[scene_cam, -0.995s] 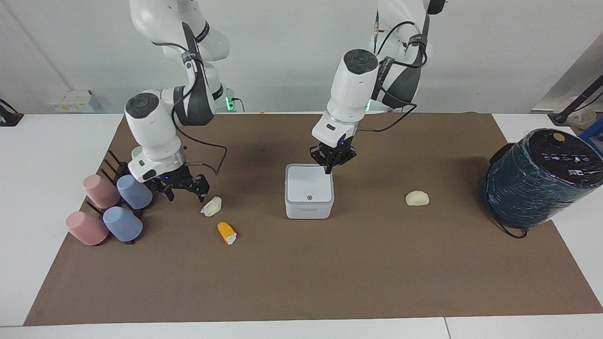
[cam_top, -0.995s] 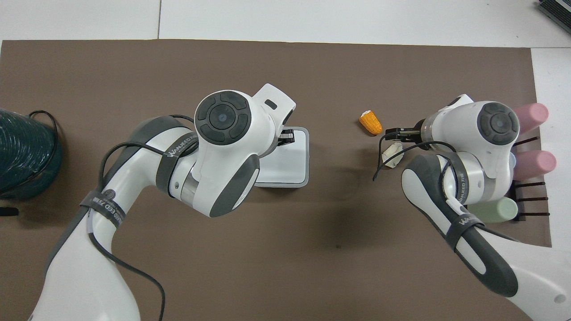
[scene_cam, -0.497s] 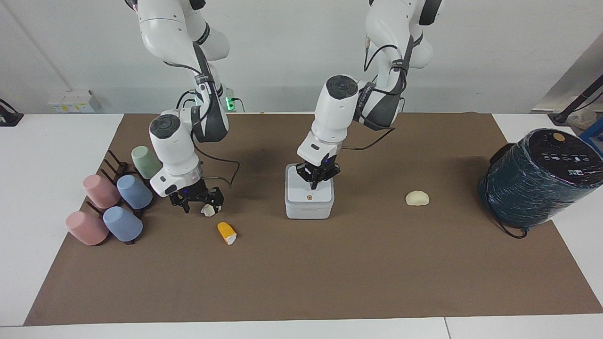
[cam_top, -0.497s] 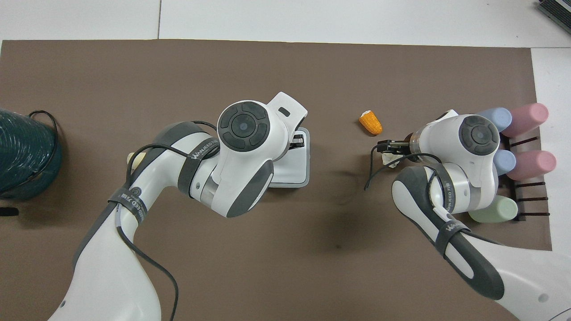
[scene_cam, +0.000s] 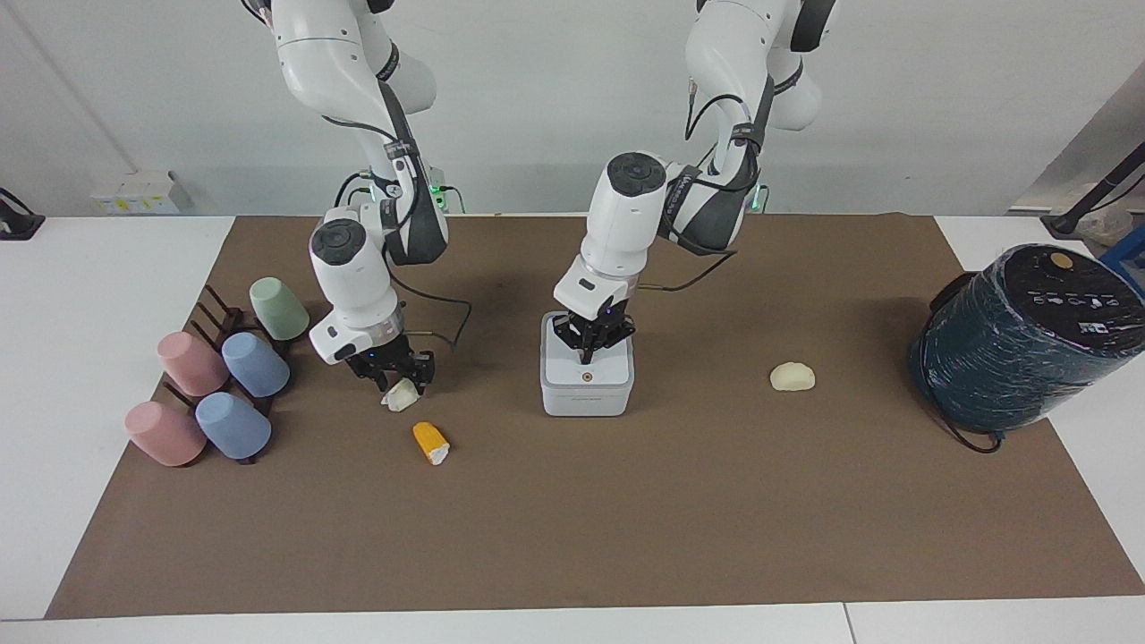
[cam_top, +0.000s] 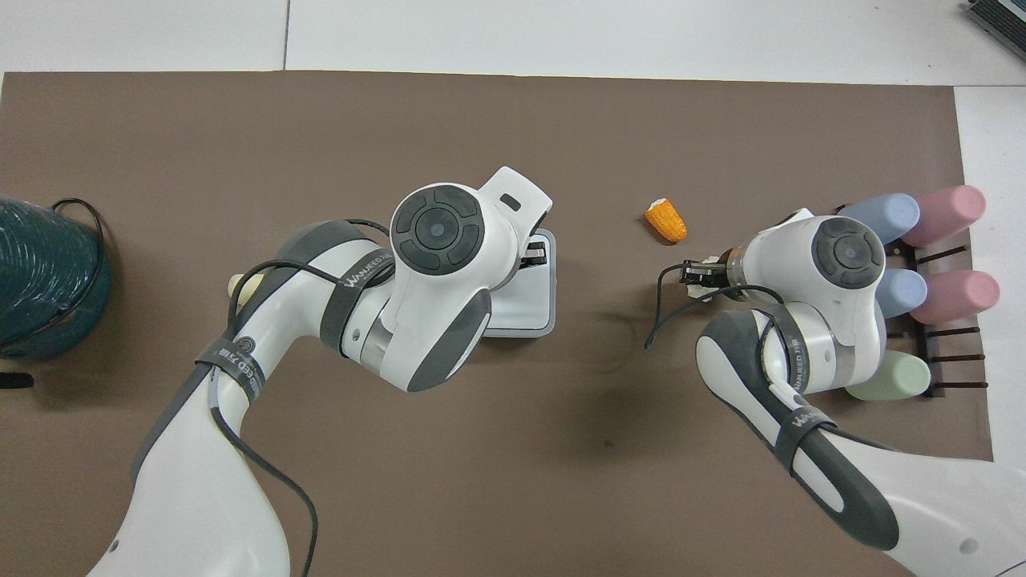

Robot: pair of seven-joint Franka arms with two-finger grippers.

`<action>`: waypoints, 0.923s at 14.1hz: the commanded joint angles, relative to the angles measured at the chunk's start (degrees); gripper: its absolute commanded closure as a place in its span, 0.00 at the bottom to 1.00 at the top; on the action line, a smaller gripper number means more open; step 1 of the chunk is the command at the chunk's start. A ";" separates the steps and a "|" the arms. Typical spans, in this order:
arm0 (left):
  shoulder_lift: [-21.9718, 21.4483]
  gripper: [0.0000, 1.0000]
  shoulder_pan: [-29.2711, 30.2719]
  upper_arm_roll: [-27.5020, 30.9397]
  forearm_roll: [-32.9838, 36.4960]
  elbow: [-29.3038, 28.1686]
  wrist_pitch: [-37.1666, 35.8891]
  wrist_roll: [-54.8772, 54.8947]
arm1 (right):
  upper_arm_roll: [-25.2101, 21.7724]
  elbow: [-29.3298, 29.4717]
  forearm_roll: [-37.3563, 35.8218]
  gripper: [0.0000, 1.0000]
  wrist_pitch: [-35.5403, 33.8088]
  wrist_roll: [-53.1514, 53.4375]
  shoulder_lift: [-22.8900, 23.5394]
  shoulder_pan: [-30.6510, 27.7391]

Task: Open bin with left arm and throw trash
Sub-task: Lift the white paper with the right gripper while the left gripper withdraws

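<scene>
The bin point(scene_cam: 587, 376), a small square box of smooth white plastic with rounded corners, sits shut in the middle of the brown mat point(scene_cam: 572, 519), a tiny orange dot on its flat lid. The left gripper point(scene_cam: 593, 338) is down on that lid, its black fingers drawn close together at the surface; whether they pinch anything cannot be told.

Toward the right arm's end of the table, the right gripper point(scene_cam: 399, 380) stands low over the whitish papery lump point(scene_cam: 402, 394), a crumpled, irregular scrap, with its jaws still open but closing around the lump's top. Just beside it, farther from the robots, lies the orange piece with a white end point(scene_cam: 430, 442), a stubby, ridged cone like a corn tip. The pale yellow rounded lump point(scene_cam: 793, 377), smooth and domed, rests well apart toward the left arm's end.

At that end stands a big dark teal cylinder point(scene_cam: 1020, 344) wrapped in wrinkled, glossy plastic film. At the right arm's end, matte pastel cups point(scene_cam: 224, 385) in pink, blue and green lie tipped on a dark wire rack point(scene_cam: 215, 313).
</scene>
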 commanded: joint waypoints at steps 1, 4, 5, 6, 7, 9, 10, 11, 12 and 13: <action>2.38 1.00 -0.03 1.19 0.57 6.82 -9.49 -0.13 | 0.11 -1.22 -0.29 1.00 0.45 2.25 -1.69 -0.16; 1.68 1.00 2.07 2.42 0.84 11.92 -18.56 0.14 | 0.11 0.10 -0.29 1.00 0.45 6.55 -2.22 -0.16; 1.59 1.00 3.65 2.60 0.84 13.42 -21.28 1.01 | 0.11 0.54 -0.29 1.00 0.10 7.35 -2.83 -0.16; 1.59 1.00 5.23 2.78 0.75 14.56 -23.66 3.02 | 0.20 0.63 -0.29 1.00 -0.86 7.53 -3.62 -0.07; 1.59 1.00 7.25 2.78 0.75 15.53 -25.95 5.73 | 0.11 0.98 -0.29 1.00 -2.00 7.62 -4.50 0.28; 0.98 1.00 10.77 2.78 0.75 16.33 -28.33 10.66 | 0.20 3.43 -0.29 1.00 -4.81 7.71 -5.21 0.46; 0.80 1.00 12.27 2.78 0.75 16.25 -28.86 13.21 | 0.20 5.36 -0.29 1.00 -6.30 7.62 -5.21 0.46; 0.80 1.00 13.93 2.78 0.75 16.25 -29.22 15.32 | 0.28 7.64 -0.20 1.00 -7.97 7.71 -5.12 0.80; 0.36 1.00 15.34 2.69 0.84 16.25 -29.22 17.26 | 0.55 9.49 -0.03 1.00 -9.82 7.97 -5.12 1.59; -0.25 1.00 16.92 2.43 1.18 15.98 -28.52 20.06 | 0.55 10.81 -0.03 1.00 -10.88 8.93 -5.12 2.12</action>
